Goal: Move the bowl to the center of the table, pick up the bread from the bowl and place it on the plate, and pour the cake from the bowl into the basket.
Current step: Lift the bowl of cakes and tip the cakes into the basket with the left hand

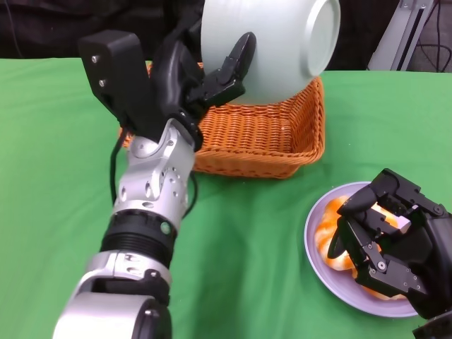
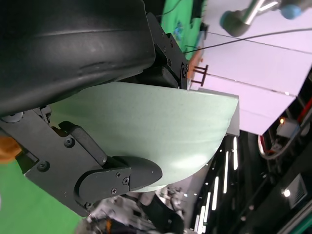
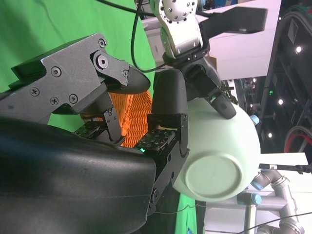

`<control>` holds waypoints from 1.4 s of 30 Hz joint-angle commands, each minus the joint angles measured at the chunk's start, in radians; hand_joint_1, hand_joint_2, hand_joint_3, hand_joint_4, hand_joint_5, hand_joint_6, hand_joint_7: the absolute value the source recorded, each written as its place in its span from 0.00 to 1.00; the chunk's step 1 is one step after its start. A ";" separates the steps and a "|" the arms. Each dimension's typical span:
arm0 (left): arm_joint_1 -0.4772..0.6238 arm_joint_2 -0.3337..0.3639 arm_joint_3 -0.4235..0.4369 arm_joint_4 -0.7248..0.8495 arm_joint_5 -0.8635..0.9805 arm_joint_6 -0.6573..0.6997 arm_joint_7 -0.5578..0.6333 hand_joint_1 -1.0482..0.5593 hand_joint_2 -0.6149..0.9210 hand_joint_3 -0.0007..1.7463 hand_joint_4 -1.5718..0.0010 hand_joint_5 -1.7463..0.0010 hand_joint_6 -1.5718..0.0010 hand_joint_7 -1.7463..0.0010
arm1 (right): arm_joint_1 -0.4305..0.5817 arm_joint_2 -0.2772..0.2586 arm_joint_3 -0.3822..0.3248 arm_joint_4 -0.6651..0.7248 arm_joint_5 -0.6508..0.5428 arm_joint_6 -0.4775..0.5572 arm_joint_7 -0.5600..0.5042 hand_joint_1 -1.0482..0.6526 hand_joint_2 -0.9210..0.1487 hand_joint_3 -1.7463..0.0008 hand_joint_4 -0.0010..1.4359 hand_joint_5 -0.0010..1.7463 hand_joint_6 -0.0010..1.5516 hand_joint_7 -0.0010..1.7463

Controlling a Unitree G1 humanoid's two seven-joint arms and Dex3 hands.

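Above one basket (image 1: 261,138), one upturned bowl (image 1: 272,42) in left robot hand (image 1: 201,74).

The scene is evenly and brightly lit from above. A soft sheen is seen on the pale green bowl (image 1: 272,49). Soft shadows are cast under the wicker basket (image 1: 261,138). Ceiling lights glare in both wrist views.

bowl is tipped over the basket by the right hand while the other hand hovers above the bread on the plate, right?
Not quite: the left hand holds the tipped bowl over the basket; the right hand hovers above the bread on the plate. The head view shows this.
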State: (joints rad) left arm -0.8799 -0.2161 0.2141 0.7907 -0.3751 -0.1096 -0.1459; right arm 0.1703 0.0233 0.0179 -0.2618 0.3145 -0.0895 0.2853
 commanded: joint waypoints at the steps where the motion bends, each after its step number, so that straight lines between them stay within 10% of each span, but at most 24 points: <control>1: -0.040 -0.022 0.022 -0.002 -0.023 0.022 0.028 0.57 0.74 0.71 0.45 0.00 0.54 0.04 | 0.006 -0.004 -0.004 -0.002 0.010 -0.009 0.003 0.55 0.29 0.45 0.47 0.96 0.40 0.77; 20: -0.178 0.007 0.132 0.292 -0.072 0.054 -0.090 0.54 0.79 0.67 0.45 0.00 0.52 0.04 | 0.018 -0.002 -0.006 -0.006 0.021 -0.018 0.014 0.56 0.28 0.46 0.48 0.96 0.41 0.77; 42: -0.229 -0.004 0.338 0.263 -0.325 0.339 -0.086 0.47 0.74 0.66 0.41 0.00 0.53 0.01 | 0.014 -0.001 -0.009 0.004 0.017 -0.026 0.016 0.56 0.31 0.43 0.48 0.96 0.41 0.77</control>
State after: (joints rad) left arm -1.0801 -0.2244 0.5570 1.0798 -0.6930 0.2279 -0.2358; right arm 0.1821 0.0240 0.0136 -0.2619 0.3237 -0.1051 0.3020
